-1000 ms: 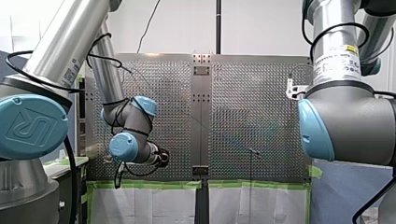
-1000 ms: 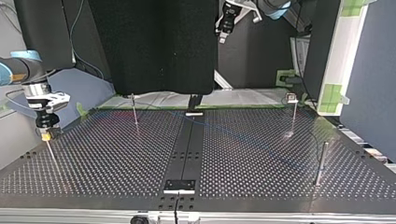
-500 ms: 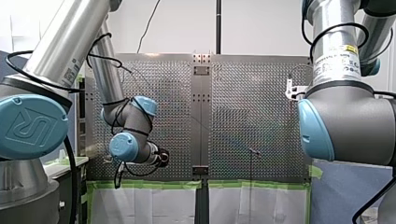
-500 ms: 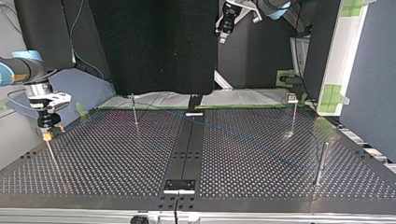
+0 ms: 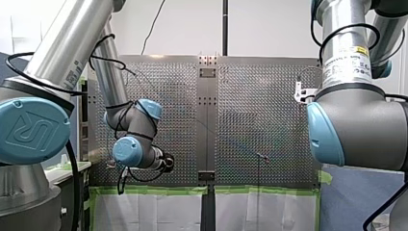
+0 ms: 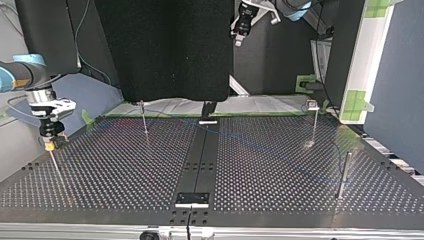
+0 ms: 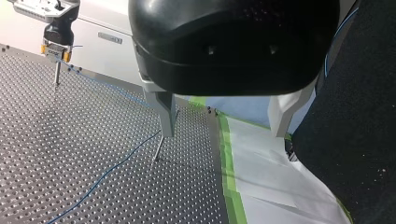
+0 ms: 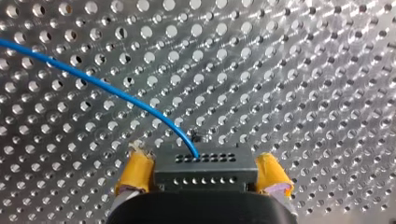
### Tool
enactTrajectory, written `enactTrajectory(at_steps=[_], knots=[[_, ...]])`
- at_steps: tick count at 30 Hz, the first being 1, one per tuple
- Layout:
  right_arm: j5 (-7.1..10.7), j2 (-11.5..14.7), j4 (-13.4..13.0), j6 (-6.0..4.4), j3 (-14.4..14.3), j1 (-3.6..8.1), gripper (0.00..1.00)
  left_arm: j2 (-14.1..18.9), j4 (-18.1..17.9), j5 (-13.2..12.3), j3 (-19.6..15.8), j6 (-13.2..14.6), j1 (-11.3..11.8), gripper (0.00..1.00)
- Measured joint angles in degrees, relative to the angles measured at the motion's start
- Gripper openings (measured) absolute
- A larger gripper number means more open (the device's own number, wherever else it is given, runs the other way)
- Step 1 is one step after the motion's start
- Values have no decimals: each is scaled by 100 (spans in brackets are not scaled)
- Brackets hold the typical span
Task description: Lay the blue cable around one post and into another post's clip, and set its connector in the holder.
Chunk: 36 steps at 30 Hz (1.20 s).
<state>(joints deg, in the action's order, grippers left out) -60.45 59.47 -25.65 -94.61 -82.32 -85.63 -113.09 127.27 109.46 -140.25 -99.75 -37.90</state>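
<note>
Clamping the black connector between the yellow pads of my right gripper, just above a thin post by the top view's left edge of the table. Trailing the blue cable across the holes, bending at a second post near the taped edge. Holding my left gripper high, with fingers spread apart.

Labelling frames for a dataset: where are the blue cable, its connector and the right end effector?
blue cable (image 8: 98,84): right wrist view, mid-span.
connector (image 8: 205,171): right wrist view, front face.
right end effector (image 6: 48,145): top view, between fingertips.
</note>
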Motion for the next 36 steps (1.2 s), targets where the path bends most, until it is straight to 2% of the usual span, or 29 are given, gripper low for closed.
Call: enactTrajectory(at_steps=[9, 20, 26, 36], knots=[[-213, 0, 6, -26, 0, 14, 98, 1, -3, 5, 0, 0, 0, 98], [-329, 0, 6, -35, 0, 25, 98, 1, 0, 7, 0, 0, 0, 98], [-546, 0, 16, -65, 0, 41, 98, 0, -6, 3, 0, 0, 0, 98], [-1022, 1, 156, -67, -1, 66, 98, -1, -9, 6, 1, 0, 0, 98]])
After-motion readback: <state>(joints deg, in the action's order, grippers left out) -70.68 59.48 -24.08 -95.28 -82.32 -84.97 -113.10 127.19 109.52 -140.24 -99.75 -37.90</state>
